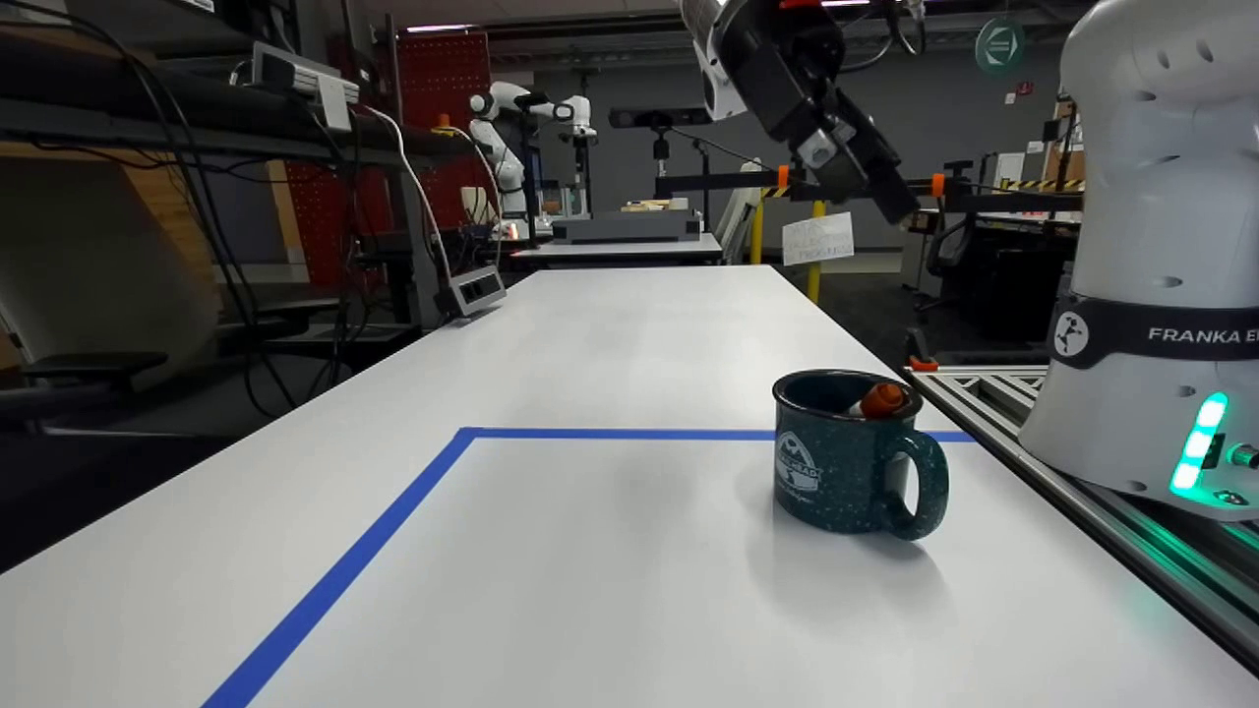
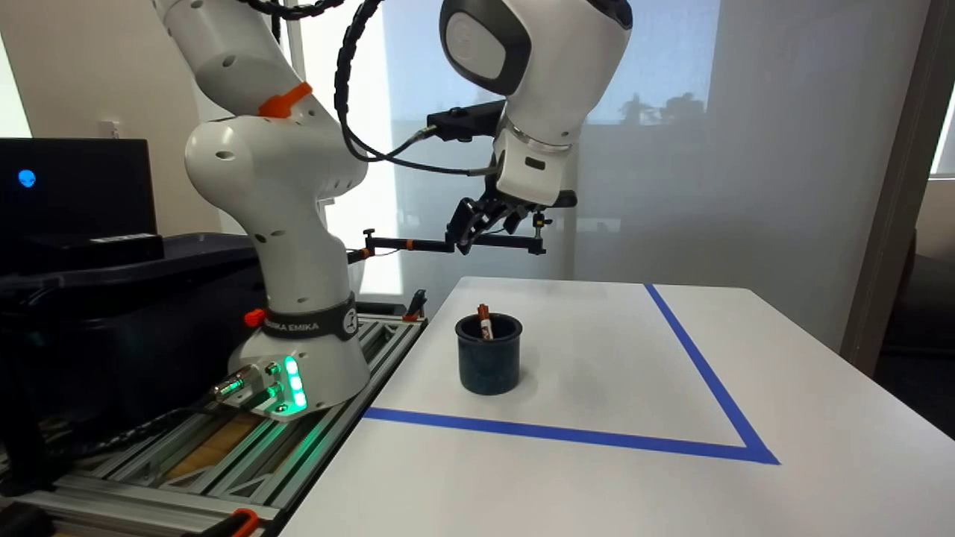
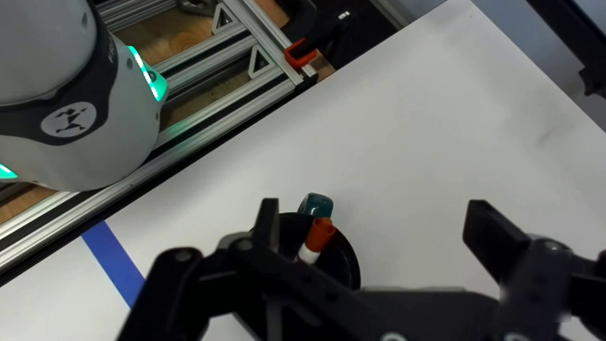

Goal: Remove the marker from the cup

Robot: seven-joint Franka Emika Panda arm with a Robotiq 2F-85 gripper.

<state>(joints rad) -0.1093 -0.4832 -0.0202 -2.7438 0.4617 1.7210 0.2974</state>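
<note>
Gripper (image 3: 371, 213) is spread wide, well abv. cup (image 2: 489, 368) (w/ marker (image 2: 485, 324) in it).

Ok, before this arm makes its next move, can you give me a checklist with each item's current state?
1. Gripper open: ok, jaws wide apart in the wrist view.
2. Mug upright on the table: ok.
3. Marker end exposed: ok, it sticks up out of the mug.
4. Marker centred in the jaw gap: not ok, in the wrist view it shows nearer one side.
5. Gripper at grasp height: not ok, it hangs above the mug in both exterior views.
6. Nothing else inside the mug: cannot tell, its bottom is hidden.
</note>
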